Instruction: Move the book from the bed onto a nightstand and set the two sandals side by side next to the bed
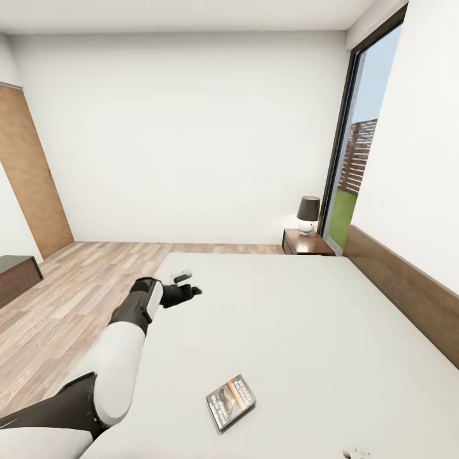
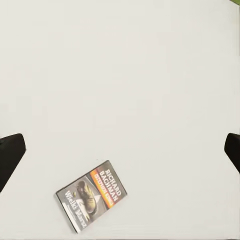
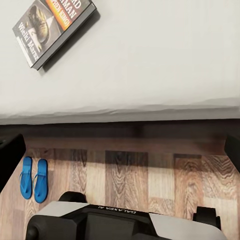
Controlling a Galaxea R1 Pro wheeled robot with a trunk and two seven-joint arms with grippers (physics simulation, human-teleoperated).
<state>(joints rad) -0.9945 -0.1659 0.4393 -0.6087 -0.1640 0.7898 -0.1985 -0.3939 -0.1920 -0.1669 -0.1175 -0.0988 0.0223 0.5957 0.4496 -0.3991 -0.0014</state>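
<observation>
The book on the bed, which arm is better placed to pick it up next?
Probably the left. The left gripper is out over the bed, with the book lying below between its wide-apart fingers. The right wrist view looks down past the bed edge to the floor and sandals.

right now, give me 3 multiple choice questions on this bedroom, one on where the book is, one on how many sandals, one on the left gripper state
1. Where does the book lie?
A. on the bed
B. on the nightstand
C. on the floor

2. How many blue sandals show?
A. one
B. two
C. four

3. The left gripper is:
A. shut on the book
B. shut on a sandal
C. open, holding nothing

Answers:
1 A, the book rests flat on the bed, far from the nightstand.
2 B, two sandals lie side by side on the floor.
3 C, the left gripper has both fingers spread wide above the mattress.
</observation>
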